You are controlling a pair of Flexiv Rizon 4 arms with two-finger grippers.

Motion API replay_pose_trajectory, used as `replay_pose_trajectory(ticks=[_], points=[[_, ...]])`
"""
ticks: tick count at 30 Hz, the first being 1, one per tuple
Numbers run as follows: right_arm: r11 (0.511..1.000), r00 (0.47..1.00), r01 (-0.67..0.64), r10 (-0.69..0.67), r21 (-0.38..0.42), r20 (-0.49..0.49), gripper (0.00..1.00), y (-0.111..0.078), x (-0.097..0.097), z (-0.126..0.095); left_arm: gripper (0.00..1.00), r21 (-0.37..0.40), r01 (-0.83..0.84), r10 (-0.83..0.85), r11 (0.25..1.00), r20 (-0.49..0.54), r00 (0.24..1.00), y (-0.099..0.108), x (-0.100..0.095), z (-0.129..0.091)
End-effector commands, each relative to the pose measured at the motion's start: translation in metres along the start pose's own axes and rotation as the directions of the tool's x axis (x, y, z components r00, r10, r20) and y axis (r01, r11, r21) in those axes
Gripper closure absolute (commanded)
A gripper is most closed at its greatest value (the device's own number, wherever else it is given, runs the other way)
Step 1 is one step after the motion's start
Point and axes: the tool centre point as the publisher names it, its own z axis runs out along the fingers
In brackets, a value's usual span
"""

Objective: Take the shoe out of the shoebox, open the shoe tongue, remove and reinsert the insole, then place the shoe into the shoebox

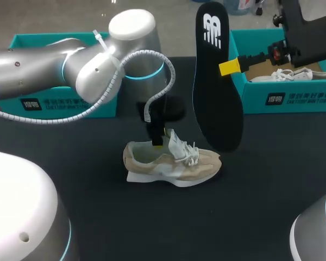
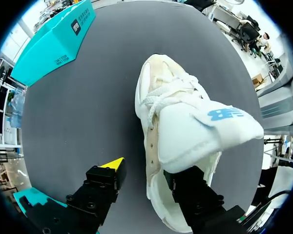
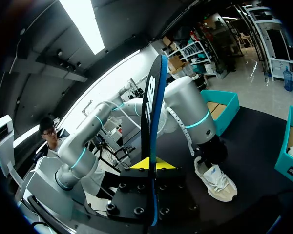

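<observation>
Insole in head view pinched upright by right gripper, above shoe standing on table; risk of slipping. Left wrist view: left gripper spread, one finger behind tongue, other outside; risk of tongue springing back. Right wrist view: right gripper clamped on insole edge; possible buckling on entry.

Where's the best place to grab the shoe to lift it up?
The shoe stands upright on its sole on the table, with its opening facing up. So the best spot is probably the rim of the opening near the heel. Come straight down from above, one finger inside and one outside. The thin wall there should be easy to pinch.
</observation>
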Motion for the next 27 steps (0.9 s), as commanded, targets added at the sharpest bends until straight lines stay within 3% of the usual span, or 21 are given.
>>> replay_pose_trajectory(ticks=[1,3,14,15,17,18,27], points=[[1.0,1.0,-0.001,0.001,0.004,0.001,1.0,0.002,-0.001,0.002,0.42,0.008,-0.005,0.005,1.0,-0.008,1.0,-0.007,-0.002,0.006],[1.0,1.0,-0.001,0.001,0.004,0.001,1.0,0.002,-0.001,0.002,0.46,0.013,-0.01,0.01,1.0,-0.009,1.0,-0.009,-0.001,0.007],[1.0,1.0,-0.001,0.001,0.004,0.001,1.0,0.002,-0.001,0.002,0.5,-0.005,-0.015,0.014,1.0,-0.046,0.999,-0.01,0.001,0.023],[1.0,1.0,-0.001,0.001,0.004,0.001,1.0,0.002,-0.001,0.002,0.53,-0.006,-0.015,0.014,1.0,-0.049,0.999,-0.01,0.0,0.024],[1.0,1.0,-0.001,0.001,0.004,0.001,1.0,0.002,-0.001,0.002,0.72,-0.007,-0.014,0.014,1.0,-0.052,0.999,-0.009,0.0,0.025],[1.0,1.0,-0.001,0.001,0.004,0.001,1.0,0.002,-0.001,0.002,1.0,-0.006,-0.014,0.014,1.0,-0.054,0.998,-0.009,0.0,0.025],[1.0,1.0,-0.001,0.001,0.004,0.001,1.0,0.002,-0.001,0.002,1.0,0.008,-0.037,0.038,0.999,-0.067,0.997,-0.011,0.005,0.025]])
